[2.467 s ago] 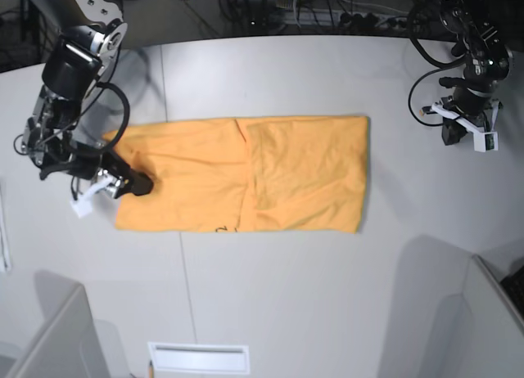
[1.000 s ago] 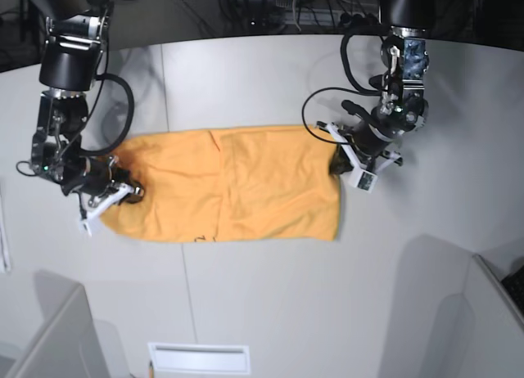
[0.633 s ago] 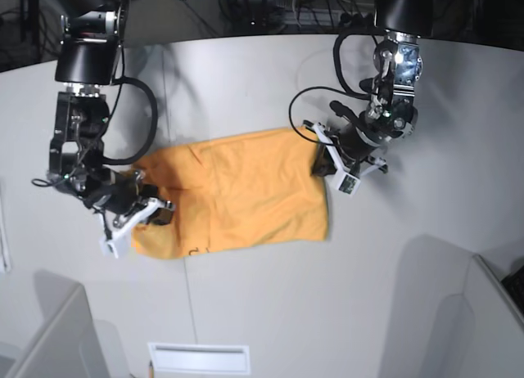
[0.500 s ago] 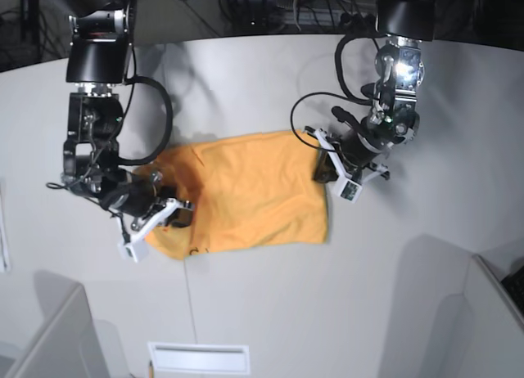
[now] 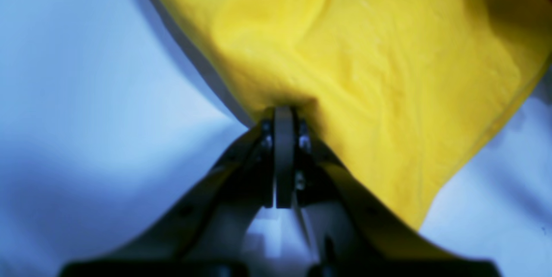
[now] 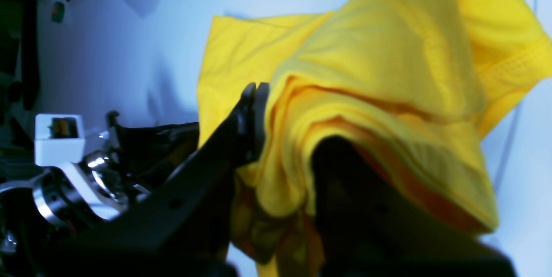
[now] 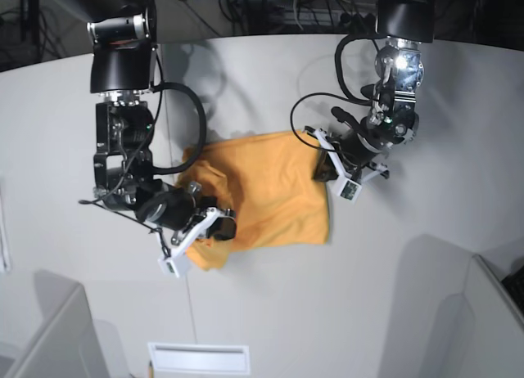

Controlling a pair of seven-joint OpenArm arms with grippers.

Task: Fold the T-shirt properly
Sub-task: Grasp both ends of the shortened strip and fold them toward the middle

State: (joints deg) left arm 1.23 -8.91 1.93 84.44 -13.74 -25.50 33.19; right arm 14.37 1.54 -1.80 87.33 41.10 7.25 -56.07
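The orange-yellow T-shirt (image 7: 270, 190) lies bunched and partly doubled over in the middle of the white table (image 7: 270, 304). My right gripper (image 7: 219, 227), on the left of the base view, is shut on the shirt's lifted left end. In the right wrist view the cloth (image 6: 379, 74) drapes over that gripper (image 6: 293, 113), and its folds hide one finger. At the shirt's right edge, my left gripper (image 7: 322, 167) is shut. The left wrist view shows its tips (image 5: 283, 117) pinching the cloth's edge (image 5: 366, 52) just above the table.
Grey partition panels stand at the front left (image 7: 57, 337) and front right (image 7: 475, 312). A white slotted plate (image 7: 199, 357) lies at the front edge. Cables (image 7: 270, 10) run behind the table's back edge. A white block on dark arm parts (image 6: 56, 145) shows left in the right wrist view.
My right gripper has carried the shirt's left end rightwards and towards the front, so the shirt covers less of the table's width. The left gripper has moved in to the shirt and is now holding the right edge.
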